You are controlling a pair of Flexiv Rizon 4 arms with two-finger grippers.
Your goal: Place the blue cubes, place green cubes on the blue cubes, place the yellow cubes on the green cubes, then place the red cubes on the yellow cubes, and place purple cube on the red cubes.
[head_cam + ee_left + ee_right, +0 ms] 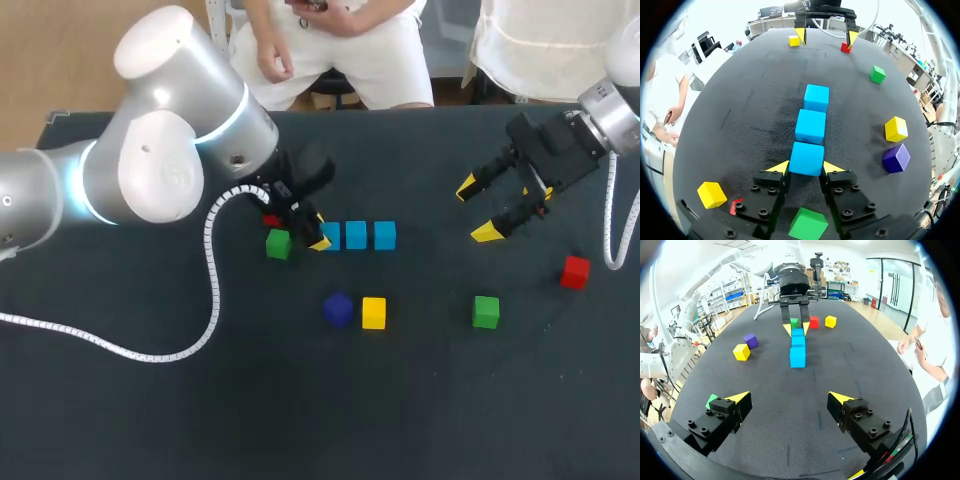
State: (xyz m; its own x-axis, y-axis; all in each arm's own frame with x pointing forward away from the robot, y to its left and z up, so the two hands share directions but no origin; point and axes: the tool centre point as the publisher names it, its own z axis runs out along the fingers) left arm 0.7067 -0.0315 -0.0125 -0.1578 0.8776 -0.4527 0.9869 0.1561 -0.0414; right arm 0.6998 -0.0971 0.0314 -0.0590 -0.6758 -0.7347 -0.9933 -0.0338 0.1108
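Observation:
Three blue cubes lie in a row on the black table [200, 420]. My left gripper [806, 168] is shut on the nearest blue cube [806, 156], one yellow tip against each side, and the cube rests on the table. In the head view that gripper [312, 228] sits at the row's left end [331, 236]. A green cube [278, 244] lies just under it, with a red cube [270, 220] partly hidden behind. A purple cube [338, 309] and a yellow cube [374, 313] lie nearer the front. My right gripper [478, 210] hovers open at the right, holding nothing.
A second green cube [486, 311] and a second red cube [574, 272] lie to the right. Another yellow cube [830, 321] sits behind my left gripper, beside the red one [813, 321]. A further yellow cube [794, 41] shows by my right gripper.

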